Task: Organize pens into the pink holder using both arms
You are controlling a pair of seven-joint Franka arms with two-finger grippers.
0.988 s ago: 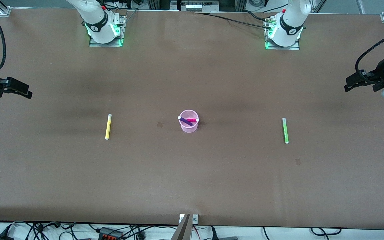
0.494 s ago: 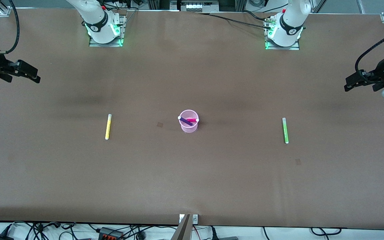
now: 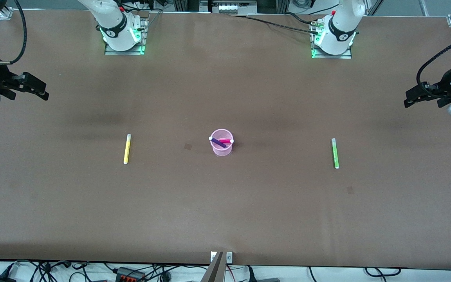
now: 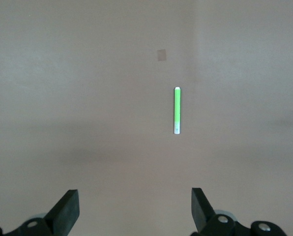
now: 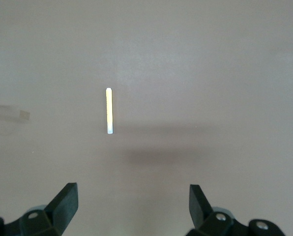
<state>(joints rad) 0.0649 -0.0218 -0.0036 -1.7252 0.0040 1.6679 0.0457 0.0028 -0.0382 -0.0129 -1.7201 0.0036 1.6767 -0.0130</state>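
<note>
The pink holder (image 3: 221,145) stands upright in the middle of the brown table (image 3: 225,211), and two pens are already inside it: the magenta pen (image 3: 225,141) and the dark purple-blue pen (image 3: 217,142), both leaning across the rim with their whitish ends poking up. Out toward the right arm's end of the table lies the yellow pen (image 3: 127,149), flat on the surface, well apart from the cup. Toward the left arm's end lies the light green pen (image 3: 334,153), also flat and well apart from the cup. Nothing sits between either loose pen and the holder, just bare tabletop with a small darker patch (image 3: 188,146) near the cup and another (image 3: 350,190) near the green pen. The right gripper (image 3: 37,89) hangs over the table's edge at its own end, fingers spread wide, holding nothing. The left gripper (image 3: 412,100) hangs over the edge at its end, jaws likewise wide and empty.
</note>
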